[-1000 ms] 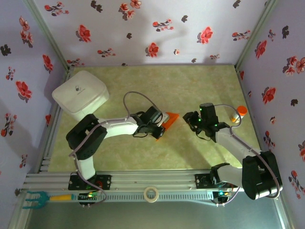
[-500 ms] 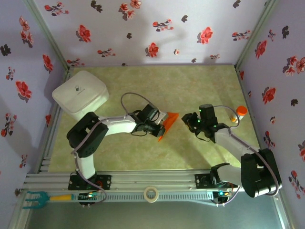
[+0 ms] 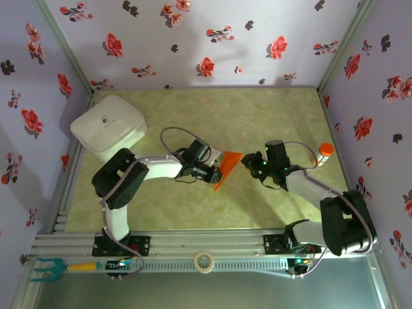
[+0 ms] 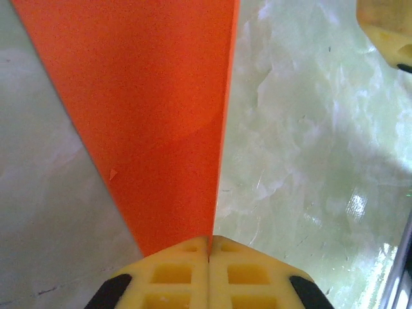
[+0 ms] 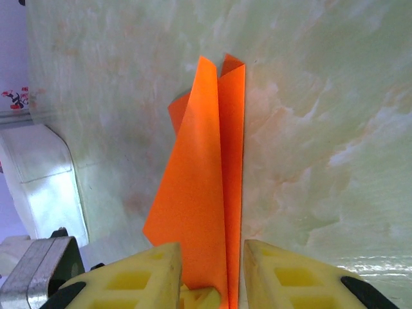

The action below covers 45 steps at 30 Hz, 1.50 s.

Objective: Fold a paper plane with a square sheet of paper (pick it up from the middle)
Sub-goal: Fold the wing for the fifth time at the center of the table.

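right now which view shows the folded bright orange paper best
Right wrist: the folded bright orange paper shows layered flaps and far corners. Left wrist gives a flat close-up wedge, top external a small sliver.

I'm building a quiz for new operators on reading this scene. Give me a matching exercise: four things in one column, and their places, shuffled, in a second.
Things:
1. orange paper
2. white box
3. orange-capped bottle
4. tape roll

Places:
A. on the near rail
B. pinched in the left end effector
C. back left corner of the table
D. near the right edge of the table

Pairs: 1-B; 2-C; 3-D; 4-A
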### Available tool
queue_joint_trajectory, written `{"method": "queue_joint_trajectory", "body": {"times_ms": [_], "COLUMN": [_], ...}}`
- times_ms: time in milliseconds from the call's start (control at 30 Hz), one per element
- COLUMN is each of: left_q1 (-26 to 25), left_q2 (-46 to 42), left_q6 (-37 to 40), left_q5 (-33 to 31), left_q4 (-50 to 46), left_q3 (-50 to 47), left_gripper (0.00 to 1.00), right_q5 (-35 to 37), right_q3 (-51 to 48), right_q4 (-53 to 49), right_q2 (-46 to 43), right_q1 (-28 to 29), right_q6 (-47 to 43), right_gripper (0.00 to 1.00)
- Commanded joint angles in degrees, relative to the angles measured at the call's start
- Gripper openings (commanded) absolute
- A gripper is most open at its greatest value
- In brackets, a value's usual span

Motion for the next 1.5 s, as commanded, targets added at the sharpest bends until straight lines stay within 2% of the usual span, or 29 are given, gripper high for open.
{"method": "queue_joint_trajectory", "body": {"times_ms": [0, 500, 867, 1167, 1467], "left_q1": [0.84, 2.72, 4.89, 6.09, 7.09], "left_q2": [1.32, 3.92, 5.03, 6.25, 8.56], "left_q6": [-2.04, -8.42, -14.81, -20.74, -26.22], "left_q5": [3.68, 8.09, 11.46, 14.36, 16.62], "left_q4": [3.14, 9.24, 18.12, 24.92, 28.97], "left_q3": [-1.12, -3.29, -6.95, -8.84, -9.24], "left_gripper": [0.03, 0.02, 0.02, 0.02, 0.01], "right_q5": [-1.38, -1.31, -3.04, -5.78, -8.22], "right_q3": [0.47, 0.57, 2.13, 4.29, 7.50], "right_q4": [1.94, 4.03, 7.86, 10.98, 14.13], "right_q2": [1.07, 2.76, 7.11, 12.08, 17.89], "right_q1": [0.88, 2.81, 4.76, 5.73, 6.44], "right_q6": [-1.24, -1.44, -3.23, -6.73, -7.52], "right_gripper": [0.31, 0.29, 0.27, 0.08, 0.05]}}
